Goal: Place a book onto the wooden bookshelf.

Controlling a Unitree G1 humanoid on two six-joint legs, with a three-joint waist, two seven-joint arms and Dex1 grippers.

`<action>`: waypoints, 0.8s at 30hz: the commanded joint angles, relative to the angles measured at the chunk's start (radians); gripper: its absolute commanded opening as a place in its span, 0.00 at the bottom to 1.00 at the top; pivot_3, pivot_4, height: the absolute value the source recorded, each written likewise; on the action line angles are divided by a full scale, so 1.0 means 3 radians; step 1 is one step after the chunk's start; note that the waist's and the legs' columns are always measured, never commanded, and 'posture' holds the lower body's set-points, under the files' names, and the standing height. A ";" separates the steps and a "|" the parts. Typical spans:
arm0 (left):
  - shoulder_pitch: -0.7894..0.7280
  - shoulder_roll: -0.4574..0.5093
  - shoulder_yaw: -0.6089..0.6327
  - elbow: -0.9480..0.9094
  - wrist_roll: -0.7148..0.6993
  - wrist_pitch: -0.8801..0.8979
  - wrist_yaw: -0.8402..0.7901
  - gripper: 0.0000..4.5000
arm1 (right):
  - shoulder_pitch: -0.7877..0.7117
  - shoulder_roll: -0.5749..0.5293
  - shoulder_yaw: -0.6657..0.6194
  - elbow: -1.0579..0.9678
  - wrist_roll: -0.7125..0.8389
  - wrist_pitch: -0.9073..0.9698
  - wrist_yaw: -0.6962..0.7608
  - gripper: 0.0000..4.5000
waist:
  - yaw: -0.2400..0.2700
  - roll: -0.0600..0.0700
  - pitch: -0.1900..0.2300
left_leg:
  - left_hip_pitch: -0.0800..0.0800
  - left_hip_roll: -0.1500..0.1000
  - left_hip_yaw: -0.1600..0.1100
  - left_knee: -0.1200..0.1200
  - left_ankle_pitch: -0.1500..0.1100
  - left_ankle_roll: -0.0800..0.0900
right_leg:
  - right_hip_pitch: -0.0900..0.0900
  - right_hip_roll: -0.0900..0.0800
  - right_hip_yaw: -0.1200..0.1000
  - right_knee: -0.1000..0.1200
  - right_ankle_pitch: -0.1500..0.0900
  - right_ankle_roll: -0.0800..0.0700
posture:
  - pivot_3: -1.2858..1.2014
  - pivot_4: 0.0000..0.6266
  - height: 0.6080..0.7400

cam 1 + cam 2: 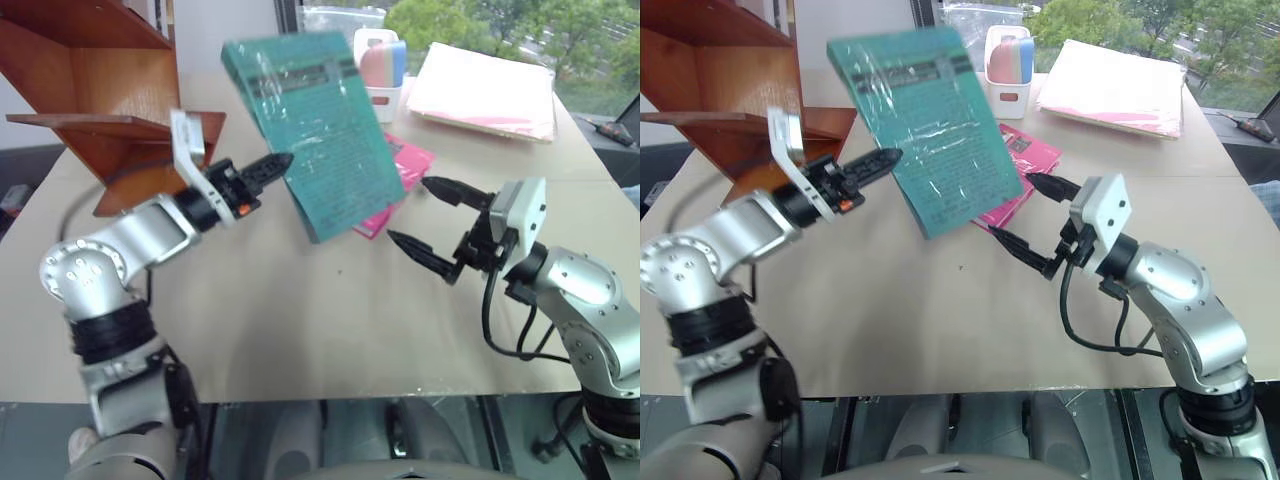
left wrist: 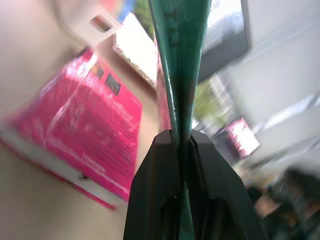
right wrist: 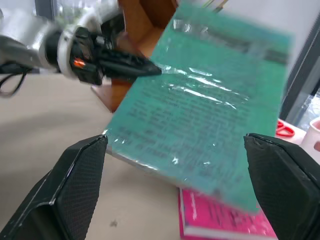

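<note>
The left gripper was clamped on one side edge of the book, its two black fingers pinched flat against the teal cover, and held it clear of the table, tilted, with the printed cover facing the robot. In the left wrist view the book's edge ran straight up from between the closed fingers. The right gripper stood with its fingers spread wide and nothing between them, just beside the book's lower corner and apart from it; in the right wrist view the book filled the gap between the two pads without touching either. Under the raised book a pink book lay flat on the table. The wooden bookshelf stood at the table's far left corner, just behind the left gripper. Toward the far edge sat a white holder with pastel items, and near the far right corner lay a stack of pale pink folders.
</note>
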 commanded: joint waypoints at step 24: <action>-0.1872 0.1791 -0.1923 0.1555 0.4928 -0.5076 -0.3001 0.01 | -0.0309 0.0384 0.0240 0.0593 -0.0228 -0.0653 0.0223 1.00 | -0.0012 0.0005 0.0008 | -0.0008 0.0004 0.0008 -0.0016 0.0001 0.0000 | -0.0011 0.0003 0.0003 -0.0012 -0.0002 -0.0001 | 0.52 0.24 1.00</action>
